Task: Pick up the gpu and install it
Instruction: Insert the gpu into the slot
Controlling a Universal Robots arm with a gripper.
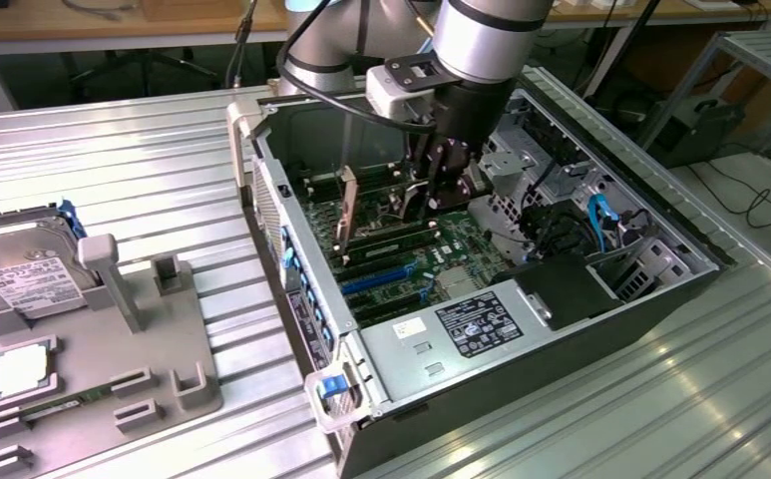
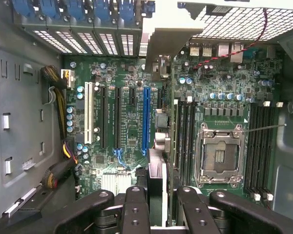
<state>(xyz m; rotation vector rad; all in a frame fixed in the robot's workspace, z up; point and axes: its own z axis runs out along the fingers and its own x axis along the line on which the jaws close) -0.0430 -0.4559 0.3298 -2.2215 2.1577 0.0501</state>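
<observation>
The gpu (image 2: 157,170) is a thin dark card seen edge-on between my fingers (image 2: 136,204). My gripper (image 2: 161,207) is shut on it. The card hangs over the motherboard (image 2: 132,136), just beside the long blue slot (image 2: 145,117); whether it touches a slot I cannot tell. Its pale bracket end (image 2: 158,63) reaches toward the case's rear slot openings. In the exterior view, my gripper (image 1: 441,197) is lowered inside the open computer case (image 1: 492,329). The gpu (image 1: 388,197) stands on edge there, its beige bracket (image 1: 348,205) a little way in from the rear wall.
A silver hard drive (image 1: 26,274) and a slim memory stick (image 1: 59,407) rest on a grey fixture (image 1: 119,349) at the exterior view's left. Inside the case lie the CPU socket (image 2: 219,156), memory slots (image 2: 261,146), cables (image 2: 58,97) and a drive cage (image 1: 545,165).
</observation>
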